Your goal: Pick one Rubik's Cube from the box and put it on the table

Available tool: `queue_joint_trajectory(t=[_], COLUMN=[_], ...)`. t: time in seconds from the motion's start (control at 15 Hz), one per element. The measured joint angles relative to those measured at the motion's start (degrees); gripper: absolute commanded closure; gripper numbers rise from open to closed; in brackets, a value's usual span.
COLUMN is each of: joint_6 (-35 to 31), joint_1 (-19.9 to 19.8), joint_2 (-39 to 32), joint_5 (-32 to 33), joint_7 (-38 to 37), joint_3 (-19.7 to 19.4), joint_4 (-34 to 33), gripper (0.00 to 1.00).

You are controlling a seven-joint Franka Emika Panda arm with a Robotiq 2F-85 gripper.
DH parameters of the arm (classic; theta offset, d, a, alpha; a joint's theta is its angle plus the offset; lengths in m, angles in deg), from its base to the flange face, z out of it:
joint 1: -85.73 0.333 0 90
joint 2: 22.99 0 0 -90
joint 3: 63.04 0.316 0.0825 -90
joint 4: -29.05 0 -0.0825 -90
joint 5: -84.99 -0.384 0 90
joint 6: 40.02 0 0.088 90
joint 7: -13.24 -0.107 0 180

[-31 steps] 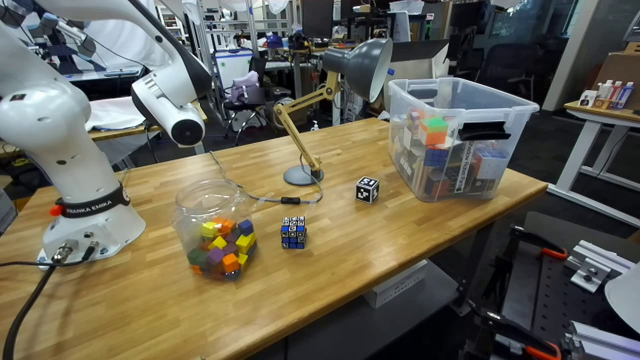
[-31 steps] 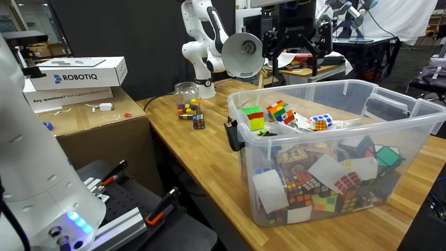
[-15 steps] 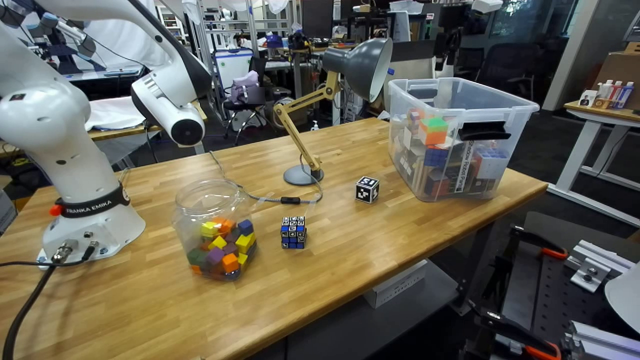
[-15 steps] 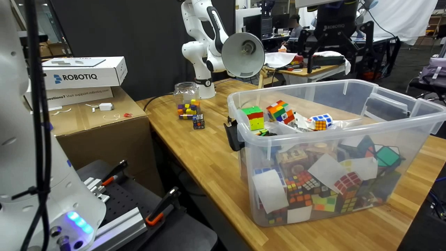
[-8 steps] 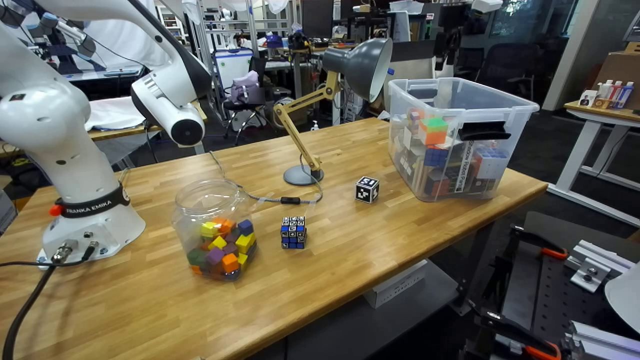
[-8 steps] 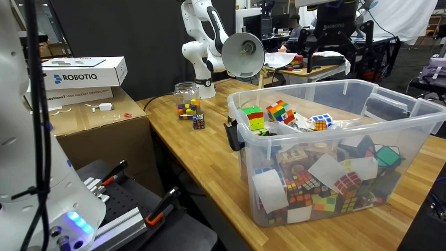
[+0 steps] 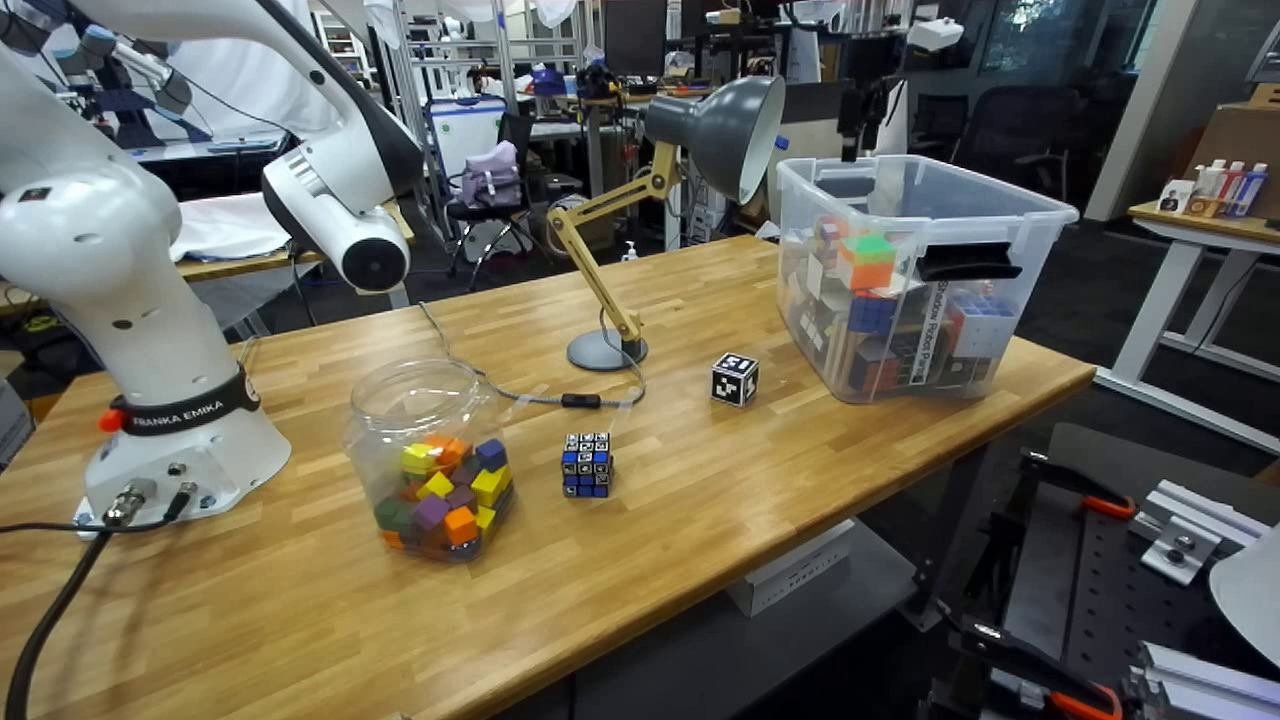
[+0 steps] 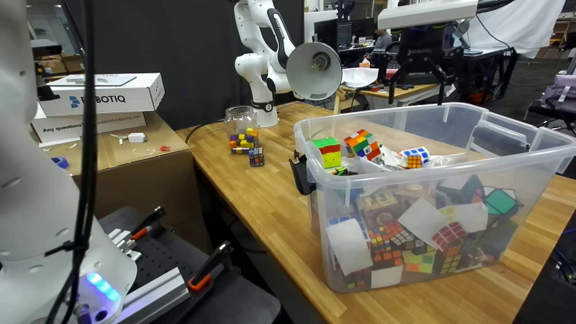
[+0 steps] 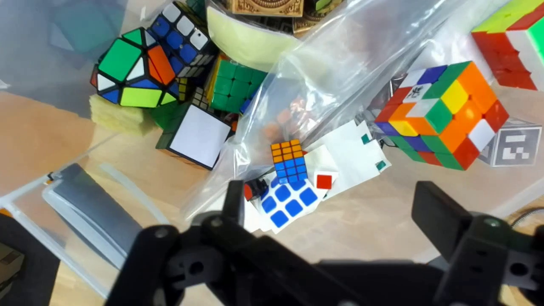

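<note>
The box (image 8: 450, 171) is a big clear plastic bin on the wooden table (image 7: 640, 560), holding several Rubik's Cubes, papers and plastic bags. In the wrist view, a very small Rubik's Cube (image 9: 290, 161) shows orange and blue faces and lies against a white piece with blue squares. A larger multicoloured cube (image 9: 444, 114) rests to its right, tilted. My gripper (image 9: 332, 202) is above the contents with its jaws wide apart and nothing between them. In both exterior views, the gripper (image 8: 416, 96) hangs at about the height of the box's far rim.
A desk lamp (image 7: 718, 135), a clear jar (image 7: 400, 400) of coloured cubes, a dark blue cube (image 7: 586, 466) and a black-and-white cube (image 7: 735, 380) stand on the table. Another white arm (image 7: 80, 250) is at its far end. The box has high walls.
Over the last half second my gripper has come down and shifted left in both exterior views, nearer the box's rim. Earlier it had moved right in an exterior view. The cubes have not moved.
</note>
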Motion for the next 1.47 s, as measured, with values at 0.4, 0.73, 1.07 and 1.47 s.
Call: queue_joint_trajectory(t=[0.4, 0.73, 1.07, 1.47], joint_6=[1.1, 2.3, 2.6, 2.7], joint_1=[-0.9, -1.3, -1.3, -1.3], joint_2=[-10.5, -11.9, -11.9, -12.1], joint_5=[5.0, 5.9, 5.9, 6.0], joint_7=[3.2, 3.8, 3.8, 3.8], joint_3=[1.4, 1.7, 1.7, 2.1], joint_4=[-8.0, -10.4, -10.5, -10.4], gripper=[0.0, 0.0, 0.0, 0.0])
